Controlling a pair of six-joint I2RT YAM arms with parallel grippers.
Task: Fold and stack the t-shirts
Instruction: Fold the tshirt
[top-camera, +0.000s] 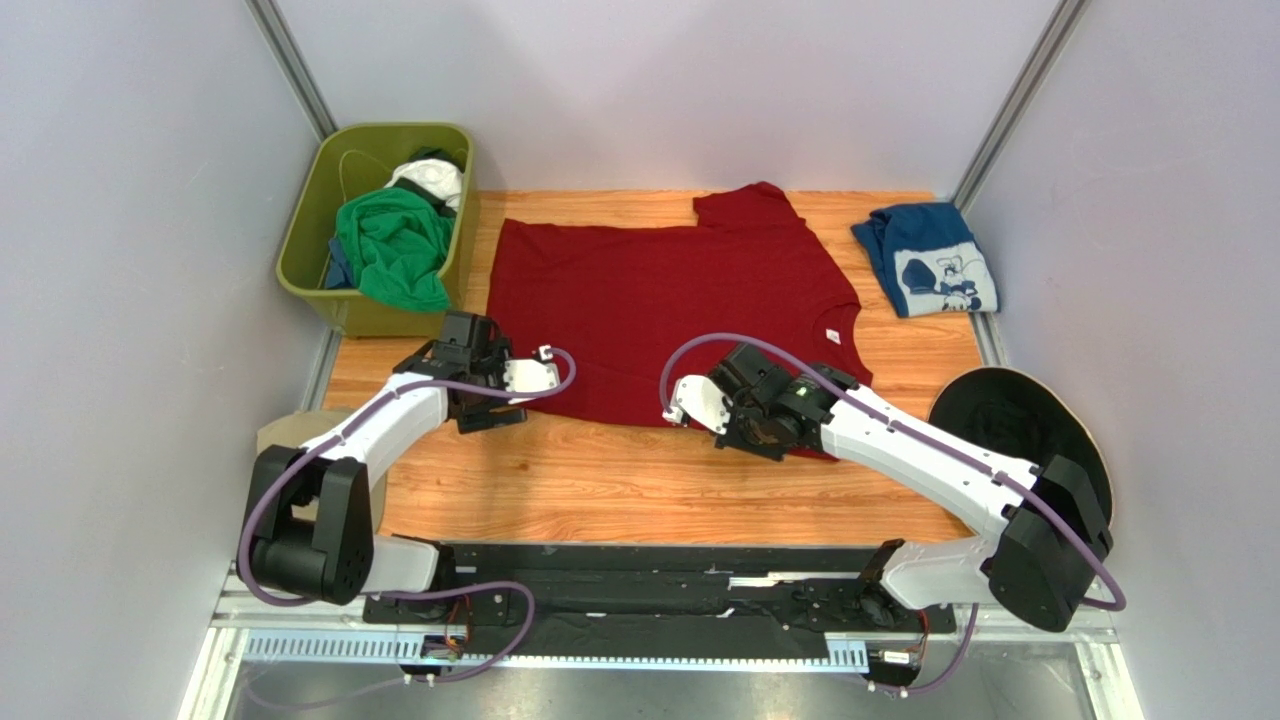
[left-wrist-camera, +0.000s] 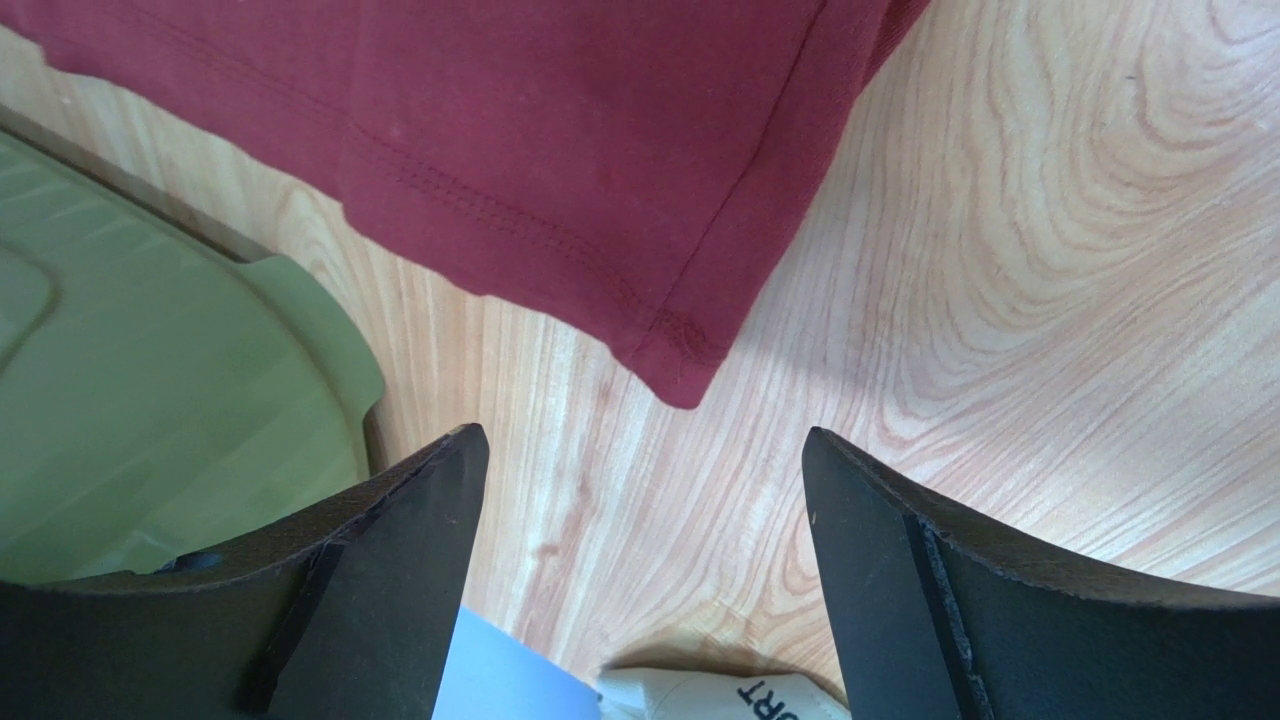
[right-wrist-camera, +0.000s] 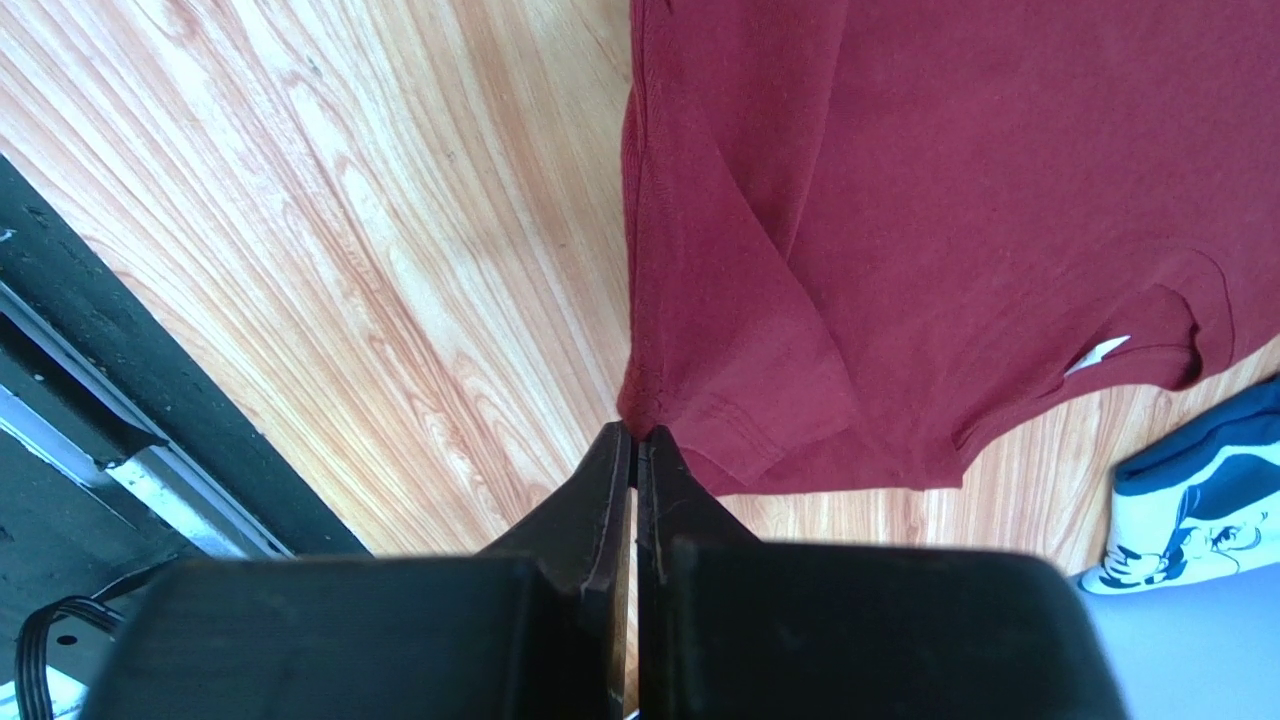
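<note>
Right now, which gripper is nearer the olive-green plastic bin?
Left. The left gripper hangs open beside the olive-green plastic bin; the right gripper is shut on the dark red t-shirt at its sleeve, across the shirt from it.

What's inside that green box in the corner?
The olive-green plastic bin holds a crumpled bright green cloth t-shirt, with something white and black at its far end. Whatever lies under them is covered.

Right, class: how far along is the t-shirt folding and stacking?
Done: the navy-blue t-shirt looks folded, set aside at far right. In hand: the dark red t-shirt is spread flat, the right hand shut on its sleeve edge, the left hand open by its hem corner. Left: folding it, the green t-shirt in the bin, stacking.
</note>
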